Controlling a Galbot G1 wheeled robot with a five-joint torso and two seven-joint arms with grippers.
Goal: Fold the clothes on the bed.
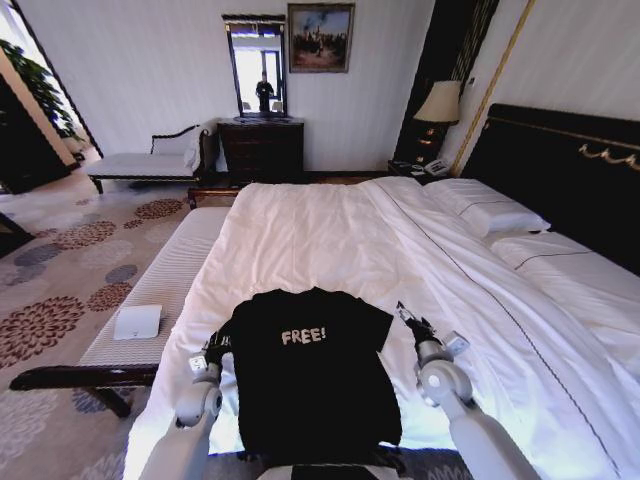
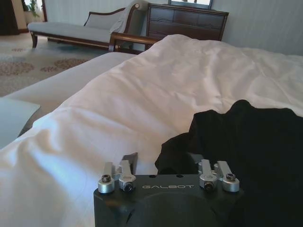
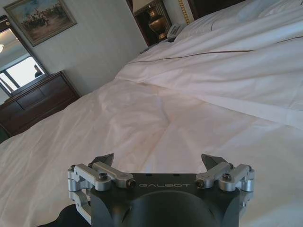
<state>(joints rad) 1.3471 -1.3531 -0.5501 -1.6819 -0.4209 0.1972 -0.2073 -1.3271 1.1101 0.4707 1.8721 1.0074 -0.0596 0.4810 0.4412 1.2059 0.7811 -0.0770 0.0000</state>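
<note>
White bed [image 1: 330,230] holds black T-shirt [image 1: 310,370] between both open end effectors.

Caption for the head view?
Black T-shirt spread flat on the white bed, left gripper and right gripper flanking it.

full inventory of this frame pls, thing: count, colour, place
T-shirt: 1, black with white FREE! lettering, spread flat at the near edge of the bed
bed: 1, white duvet, dark headboard at right
pillows: at least 2, white, by the headboard
bench: 1, pale, dark frame, along the bed's left side
white flat item: 1, on the bench
dresser: 1, dark wood, far wall, mirror above
painting: 1, framed, far wall
lamp: 1, pale shade, nightstand
chaise: 1, pale, far left
left tool: open, at the shirt's left sleeve
right tool: open, by the shirt's right sleeve
</note>
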